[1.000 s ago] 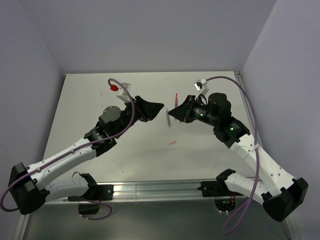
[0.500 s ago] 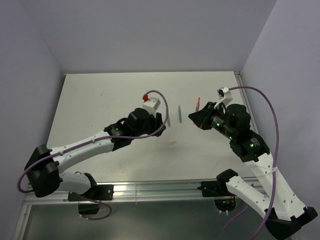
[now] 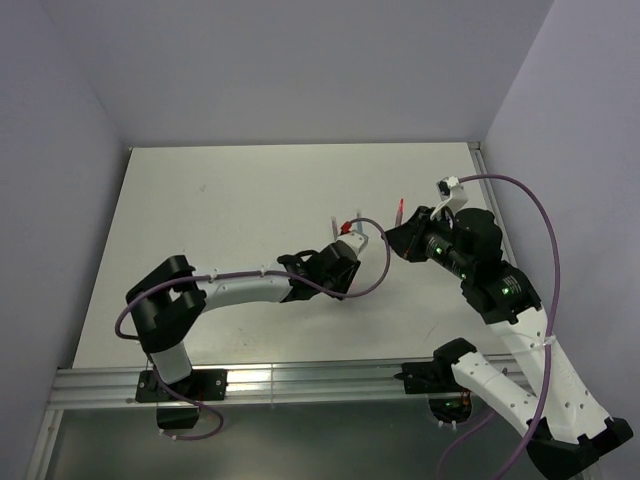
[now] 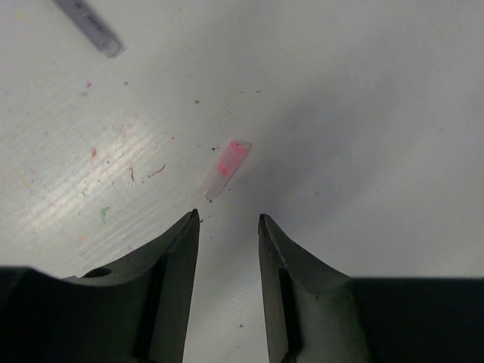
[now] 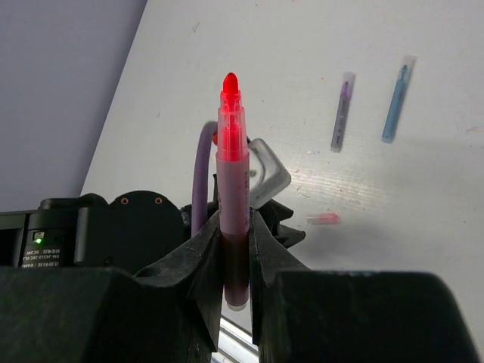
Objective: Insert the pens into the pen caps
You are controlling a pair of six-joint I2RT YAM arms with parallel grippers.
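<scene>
My right gripper (image 5: 234, 227) is shut on a red pen (image 5: 231, 151) that stands upright, tip up; in the top view this gripper (image 3: 398, 232) hangs right of centre with the red pen (image 3: 398, 210) sticking out of it. A pinkish-red pen cap (image 4: 225, 168) lies flat on the table just ahead of my left gripper (image 4: 227, 221), whose jaws stand open with nothing between them. The same cap (image 5: 324, 219) shows in the right wrist view. A purple pen (image 5: 342, 111) and a blue pen (image 5: 397, 98) lie side by side farther back.
The white table (image 3: 200, 220) has purple walls at the back and both sides. The left arm (image 3: 240, 285) stretches across the middle, its purple cable (image 3: 375, 280) looping towards the right arm. The end of the purple pen (image 4: 91, 23) shows at the left wrist view's top left.
The left arm has swung from mid-table height down towards the near side, over the pink cap, its jaws narrowing. The right arm drew back to the right with the red pen, then stayed put.
</scene>
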